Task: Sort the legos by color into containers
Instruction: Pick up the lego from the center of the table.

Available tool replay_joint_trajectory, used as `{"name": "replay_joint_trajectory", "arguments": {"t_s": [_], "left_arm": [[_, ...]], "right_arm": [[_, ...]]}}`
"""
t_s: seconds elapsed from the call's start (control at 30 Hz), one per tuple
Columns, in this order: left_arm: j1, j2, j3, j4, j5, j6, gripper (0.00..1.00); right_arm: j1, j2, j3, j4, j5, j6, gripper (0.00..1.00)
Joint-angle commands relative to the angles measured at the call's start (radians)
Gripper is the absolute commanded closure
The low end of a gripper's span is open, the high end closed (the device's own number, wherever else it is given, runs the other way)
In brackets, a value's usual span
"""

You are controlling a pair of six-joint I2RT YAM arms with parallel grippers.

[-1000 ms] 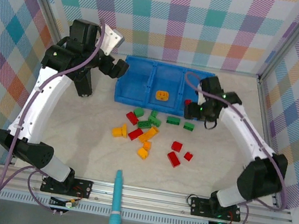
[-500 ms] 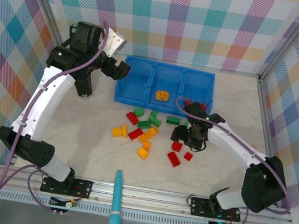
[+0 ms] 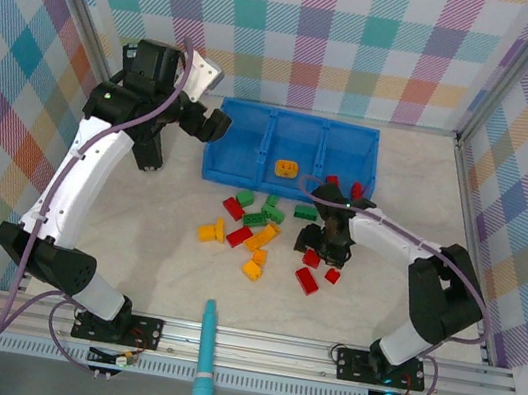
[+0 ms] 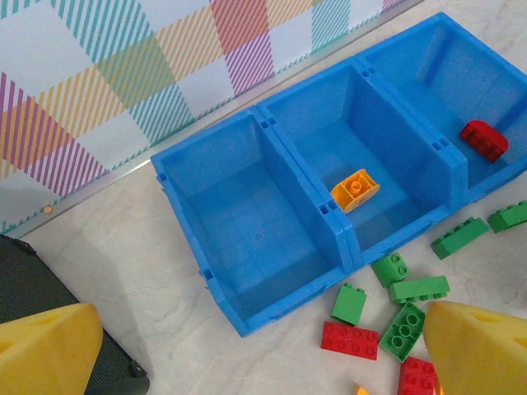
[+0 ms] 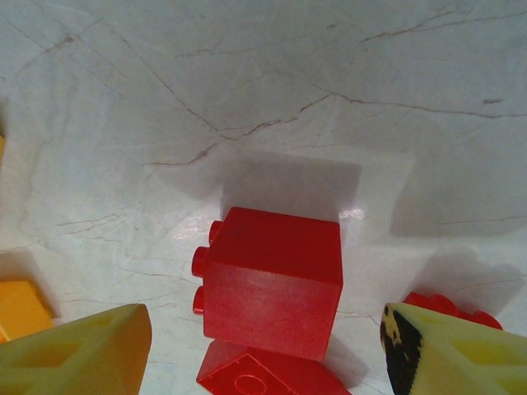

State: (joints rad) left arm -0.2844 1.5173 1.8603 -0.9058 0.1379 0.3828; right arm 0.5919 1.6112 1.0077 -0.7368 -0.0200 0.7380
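Observation:
The blue tray point(image 3: 252, 147) stands at the back of the table. Its middle compartment holds an orange lego point(image 3: 286, 169) point(image 4: 355, 189), and its right one two red legos point(image 4: 483, 140). The left compartment point(image 4: 247, 234) is bare. Loose green legos point(image 3: 270, 209), red legos point(image 3: 307, 280) and orange legos point(image 3: 262, 236) lie in front of the tray. My right gripper point(image 3: 321, 246) point(image 5: 263, 358) is open and low over the table, with a red brick point(image 5: 272, 284) lying on its side between its fingers point(image 5: 74, 354). My left gripper point(image 3: 211, 124) point(image 4: 263, 354) hovers open by the tray's left end, holding nothing.
A teal pen-like tool point(image 3: 205, 355) lies at the table's front edge. Plaid walls close in the back and both sides. A dark object point(image 4: 33, 288) sits at the lower left of the left wrist view. Bare tabletop lies to the left of the bricks.
My right gripper has swung from the tray's right compartment down to the loose red bricks on the table. The left arm has barely moved.

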Motion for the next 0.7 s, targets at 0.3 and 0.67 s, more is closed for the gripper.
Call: {"name": "replay_joint_trajectory", "arguments": {"t_s": [0.3, 0.67], "left_arm": [[0.010, -0.012, -0.008, 0.017, -0.005, -0.001, 0.00], [0.011, -0.014, -0.009, 0.019, -0.015, 0.001, 0.00]], "right_arm": [[0.036, 0.096, 0.007, -0.002, 0.022, 0.003, 0.49], [0.014, -0.022, 0.067, -0.143, 0.121, -0.122, 0.62]]}}
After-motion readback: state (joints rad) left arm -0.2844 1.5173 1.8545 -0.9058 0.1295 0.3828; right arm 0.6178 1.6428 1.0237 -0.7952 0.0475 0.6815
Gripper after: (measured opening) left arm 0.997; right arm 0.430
